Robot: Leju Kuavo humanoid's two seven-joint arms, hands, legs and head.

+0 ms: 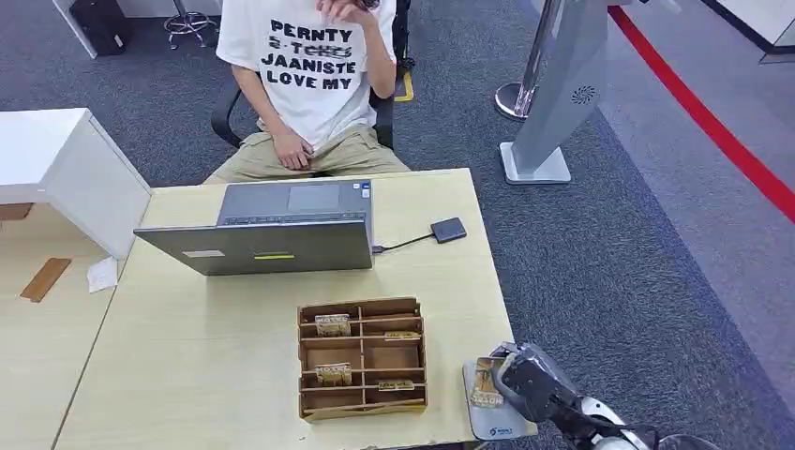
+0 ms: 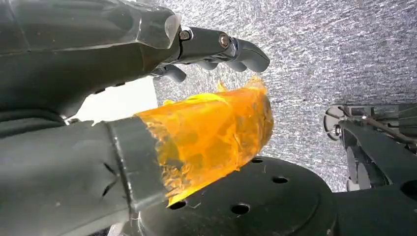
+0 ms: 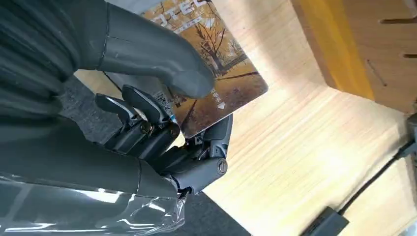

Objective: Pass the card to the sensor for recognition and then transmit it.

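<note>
Card [image 3: 216, 64] pinched flat in right hand [image 1: 525, 380], above grey pad [image 1: 492, 422] at surface's near corner, beside divided box [image 1: 361, 356]. Small black cabled device beyond box, by laptop [image 1: 281, 230]. Left hand [image 2: 211, 49] slack, holding nothing.

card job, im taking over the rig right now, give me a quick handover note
Right hand: holds the card, thumb on its face, above the table near the grey reader pad at the front right corner.
Left hand: holds nothing, hanging over the carpet.
Wooden tray at the table's centre holds more cards. Laptop and a seated person are at the far side.
Done: card picked up and brought to the pad.
Left: confirm the read, then pass the card on.
</note>
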